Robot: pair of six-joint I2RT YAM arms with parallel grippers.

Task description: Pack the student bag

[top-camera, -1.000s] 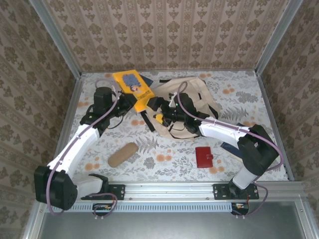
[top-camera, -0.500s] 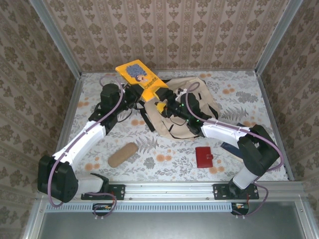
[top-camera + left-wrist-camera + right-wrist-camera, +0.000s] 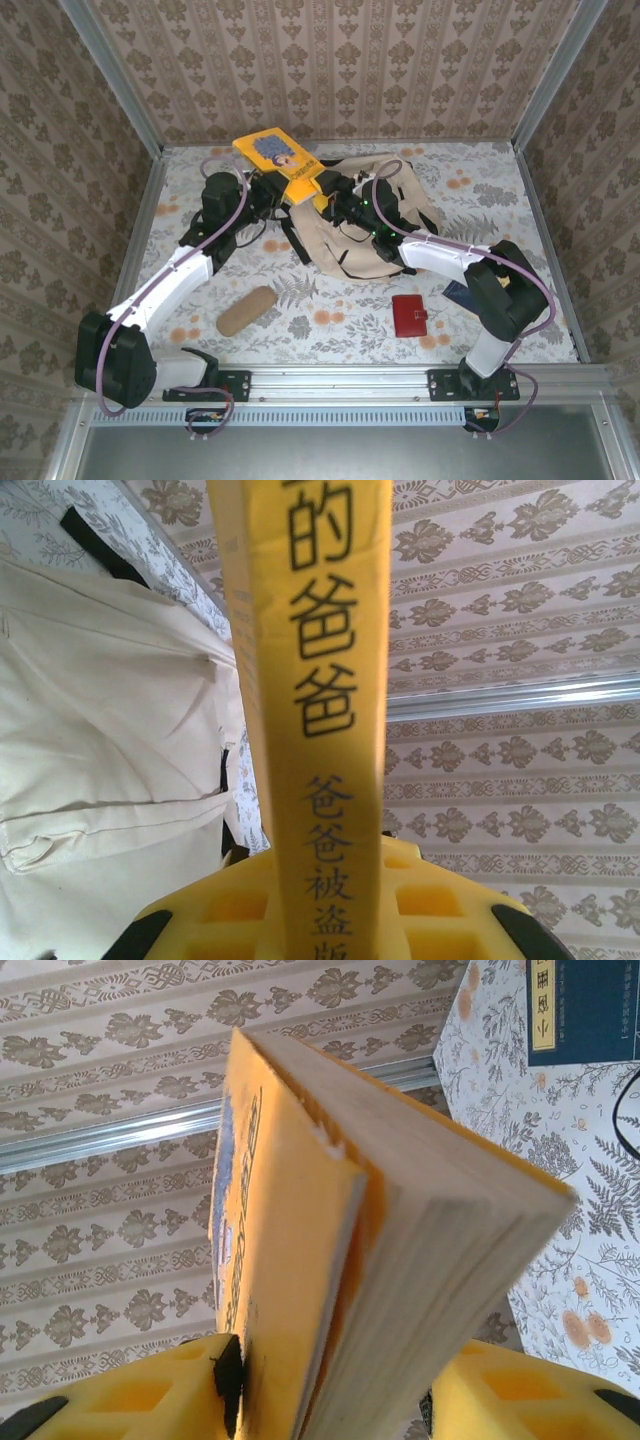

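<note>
We saw the large beige fabric backpack with black straps (image 3: pixel 412 203) lying flat on the floral-patterned counter (image 3: pixel 330 300), out toward 12 o'clock from its middle, with the right arm reaching across it. Just off the bag's 10 o'clock edge a thick yellow paperback book with black characters down its spine (image 3: pixel 278 158) was raised off the counter and tilted. The left tool (image 3: pixel 320 910) was closed on the book's near end, its yellow fingers (image 3: pixel 210 915) hard against either side of the spine. The right tool (image 3: pixel 330 1405) met the same book from 4 o'clock, its jaws about half parted and straddling the page block. One pad touched the cover, but we could not tell whether the other pressed the pages, so we could not say it had a grip. A tan cylindrical pouch (image 3: pixel 247 310) lay at 7 o'clock, a small red wallet (image 3: pixel 409 316) at 5 o'clock, and a dark blue book (image 3: pixel 580 1005) at 4 o'clock, partly under the right arm, all well apart from the bag
</note>
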